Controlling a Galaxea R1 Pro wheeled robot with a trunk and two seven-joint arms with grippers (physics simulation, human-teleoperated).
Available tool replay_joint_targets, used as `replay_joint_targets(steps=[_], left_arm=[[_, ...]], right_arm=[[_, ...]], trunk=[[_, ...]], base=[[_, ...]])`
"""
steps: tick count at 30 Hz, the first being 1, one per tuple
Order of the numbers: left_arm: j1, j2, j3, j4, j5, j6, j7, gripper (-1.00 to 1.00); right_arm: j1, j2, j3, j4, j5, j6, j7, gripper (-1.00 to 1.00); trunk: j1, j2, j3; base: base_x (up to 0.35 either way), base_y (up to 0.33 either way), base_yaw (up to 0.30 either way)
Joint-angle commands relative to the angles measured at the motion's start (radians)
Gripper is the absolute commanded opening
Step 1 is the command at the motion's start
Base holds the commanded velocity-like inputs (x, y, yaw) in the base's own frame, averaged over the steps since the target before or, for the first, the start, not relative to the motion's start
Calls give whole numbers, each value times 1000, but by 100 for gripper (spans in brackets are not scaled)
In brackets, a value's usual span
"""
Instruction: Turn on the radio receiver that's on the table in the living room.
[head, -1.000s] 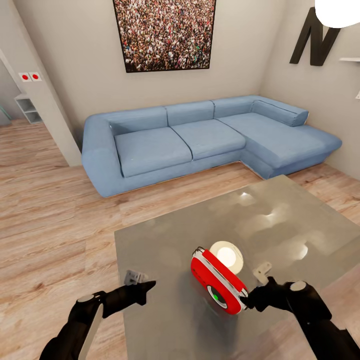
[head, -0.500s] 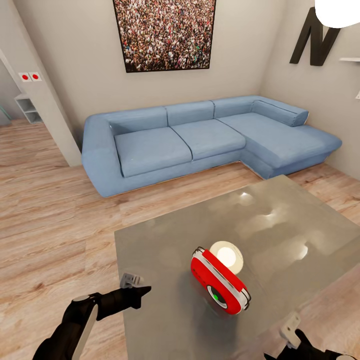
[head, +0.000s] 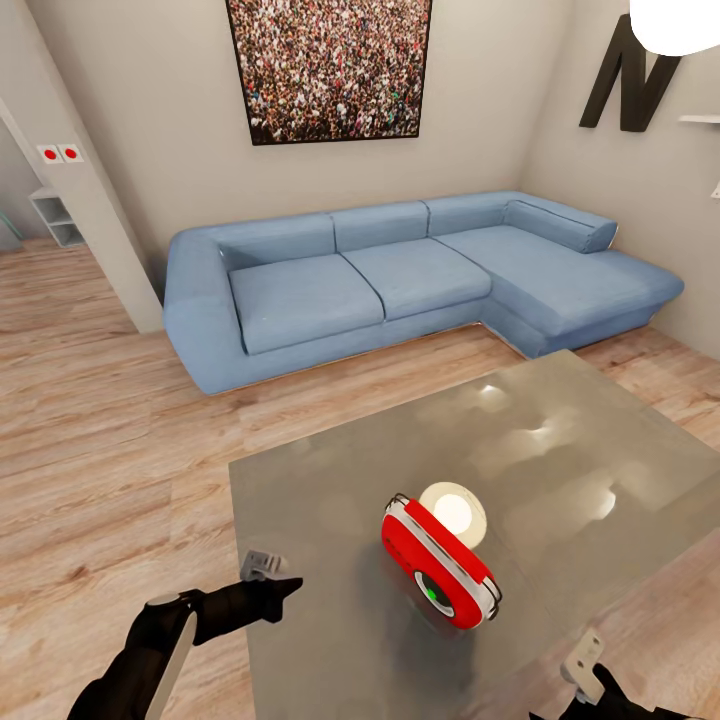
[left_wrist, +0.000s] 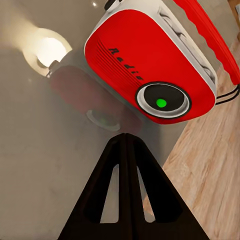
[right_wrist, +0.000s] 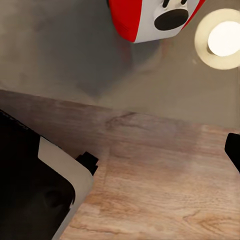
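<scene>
The red radio receiver (head: 440, 565) stands on the glossy grey table (head: 560, 470) near its front edge, its red face and green-centred dial (head: 432, 592) turned toward me. In the left wrist view the radio (left_wrist: 150, 70) sits close ahead, its red handle at one side. My left gripper (head: 288, 588) is shut, tips together (left_wrist: 125, 137), over the table's left front part, a short gap from the radio. My right gripper (head: 600, 690) hangs low past the table's front edge. One dark fingertip (right_wrist: 233, 150) shows at the side, jaws apart and empty. The radio (right_wrist: 155, 17) lies ahead of it.
A blue L-shaped sofa (head: 400, 280) runs along the far wall under a framed crowd photo (head: 330, 65). Light wood floor (head: 100, 450) surrounds the table. A pendant lamp's bright reflection (head: 452, 510) sits on the tabletop behind the radio. My base (right_wrist: 35, 195) shows below the right wrist.
My right arm has pulled back from the radio's side to below the table's front edge. My left gripper has drawn back slightly toward me. The radio has not moved.
</scene>
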Motion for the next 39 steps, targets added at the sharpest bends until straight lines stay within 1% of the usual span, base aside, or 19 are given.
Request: replay_joint_targets(steps=[1, 16, 36, 39], left_arm=[[0, 0, 0, 1, 0, 0, 0, -100], [0, 3, 1, 11, -2, 0, 2, -100], [0, 3, 1, 13, -2, 0, 2, -100], [0, 3, 1, 16, -3, 0, 2, -100]], right_arm=[[0, 0, 0, 0, 0, 0, -1, 100], [0, -1, -2, 0, -1, 0, -4, 100], [0, -1, -2, 0, -2, 0, -5, 100], [0, -1, -2, 0, -2, 0, -6, 100]], trunk=[[0, 0, 0], [0, 0, 0], [0, 0, 0], [0, 0, 0]], base=[[0, 0, 0], [-21, 0, 0], [-324, 0, 0], [-195, 0, 0]])
